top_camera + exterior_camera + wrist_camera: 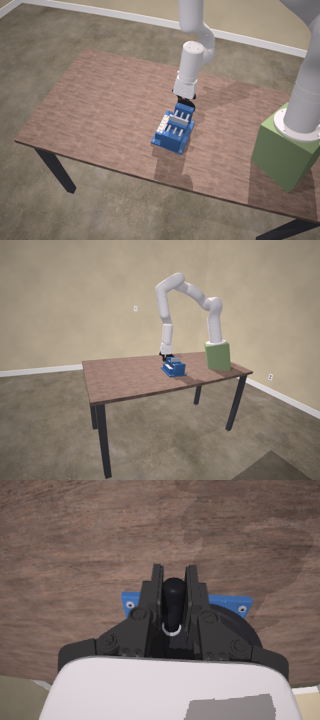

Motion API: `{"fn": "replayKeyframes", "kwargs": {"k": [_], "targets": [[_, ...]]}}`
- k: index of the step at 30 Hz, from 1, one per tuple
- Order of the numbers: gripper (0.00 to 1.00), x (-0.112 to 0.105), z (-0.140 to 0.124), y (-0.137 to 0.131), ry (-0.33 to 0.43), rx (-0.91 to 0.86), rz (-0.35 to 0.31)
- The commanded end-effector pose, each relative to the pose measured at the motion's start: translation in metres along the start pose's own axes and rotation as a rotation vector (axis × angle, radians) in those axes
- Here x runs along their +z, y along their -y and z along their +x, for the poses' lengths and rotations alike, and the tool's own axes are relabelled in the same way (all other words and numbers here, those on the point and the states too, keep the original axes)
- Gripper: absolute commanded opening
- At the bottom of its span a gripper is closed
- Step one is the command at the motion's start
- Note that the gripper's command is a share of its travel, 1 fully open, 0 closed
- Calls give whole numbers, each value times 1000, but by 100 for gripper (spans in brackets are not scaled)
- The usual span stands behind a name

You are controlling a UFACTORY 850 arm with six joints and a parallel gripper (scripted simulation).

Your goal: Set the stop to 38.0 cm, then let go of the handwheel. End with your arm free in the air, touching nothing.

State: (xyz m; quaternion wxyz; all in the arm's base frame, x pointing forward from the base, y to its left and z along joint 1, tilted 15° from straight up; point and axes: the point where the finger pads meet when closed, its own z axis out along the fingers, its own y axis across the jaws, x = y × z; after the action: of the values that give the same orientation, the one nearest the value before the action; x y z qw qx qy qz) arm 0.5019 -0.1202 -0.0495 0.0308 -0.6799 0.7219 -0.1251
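A blue fixture point(173, 131) stands near the middle of the wooden table, with three grey rods and a grey stop block point(178, 120) across them. A white scale strip point(162, 125) with marks runs along its left side. A black handwheel point(188, 104) sits at the fixture's far end. My gripper point(184, 98) comes straight down onto it. In the wrist view my fingers are shut on the handwheel's black knob point(175, 603), with the wheel point(234, 630) and the blue base point(230, 603) below. The fixture also shows in the exterior view point(173, 367).
The arm's green base block point(284, 149) stands at the table's right side. The table's near edge point(103, 166) runs in front of the fixture. The arm's upper links point(186, 294) arch above the table.
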Motion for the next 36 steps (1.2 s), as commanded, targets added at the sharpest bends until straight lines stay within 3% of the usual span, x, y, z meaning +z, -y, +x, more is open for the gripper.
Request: {"fn": "replayKeyframes", "kwargs": {"k": [1, 36], "targets": [[6, 3, 0, -2, 0, 0, 0], [6, 16, 0, -37, 0, 0, 0]]}}
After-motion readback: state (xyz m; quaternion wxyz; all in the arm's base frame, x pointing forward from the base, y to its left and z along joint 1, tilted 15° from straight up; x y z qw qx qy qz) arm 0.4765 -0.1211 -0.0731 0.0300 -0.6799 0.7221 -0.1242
